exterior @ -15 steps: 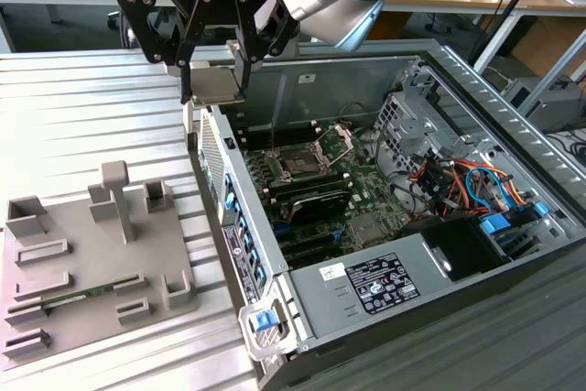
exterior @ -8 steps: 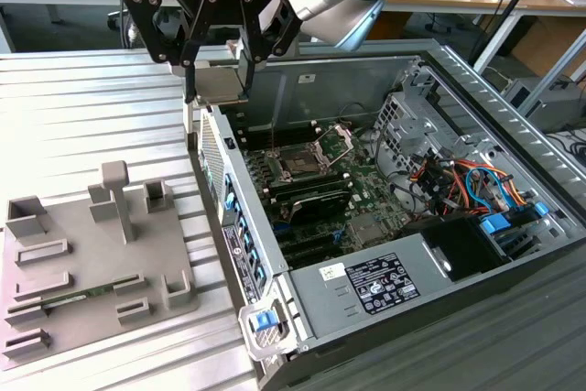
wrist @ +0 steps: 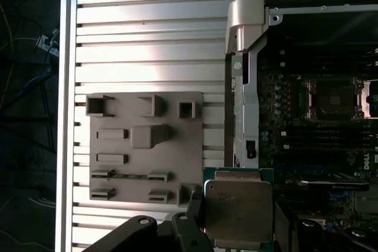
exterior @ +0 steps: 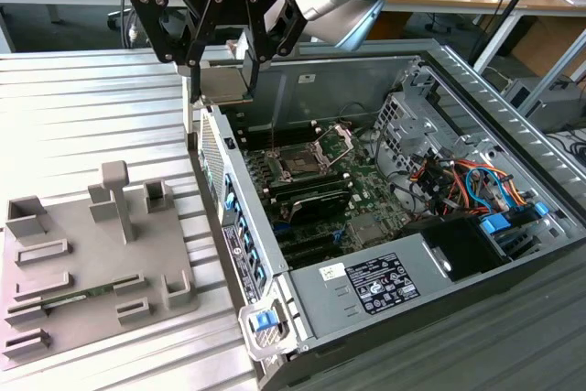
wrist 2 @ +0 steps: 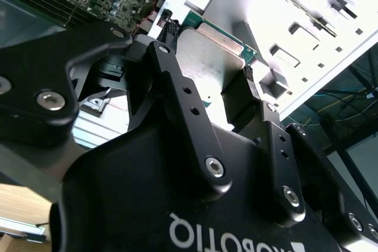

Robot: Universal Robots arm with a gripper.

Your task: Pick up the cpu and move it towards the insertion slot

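My gripper (exterior: pixel 224 69) is shut on the cpu (exterior: pixel 222 82), a flat square chip with a silvery metal top and a green edge. It hangs in the air above the open computer case's side wall, towards the exterior view's left of the motherboard. In both wrist views the cpu (wrist 2: pixel 207 57) (wrist: pixel 239 208) sits clamped between the black fingers (wrist 2: pixel 171 33). The insertion slot (exterior: pixel 300 164) is a dark square socket on the motherboard with its metal bracket (exterior: pixel 335 140) hinged up. It also appears in the first wrist view as the insertion slot (wrist: pixel 333 97), some way off from the chip.
A grey plastic tray (exterior: pixel 82 267) with raised blocks and recesses lies on the ribbed metal table (exterior: pixel 82 107), on the exterior view's left. The open case (exterior: pixel 275 254) holds memory sticks, a drive cage (exterior: pixel 412 121), coloured cables and a power supply (exterior: pixel 385 281).
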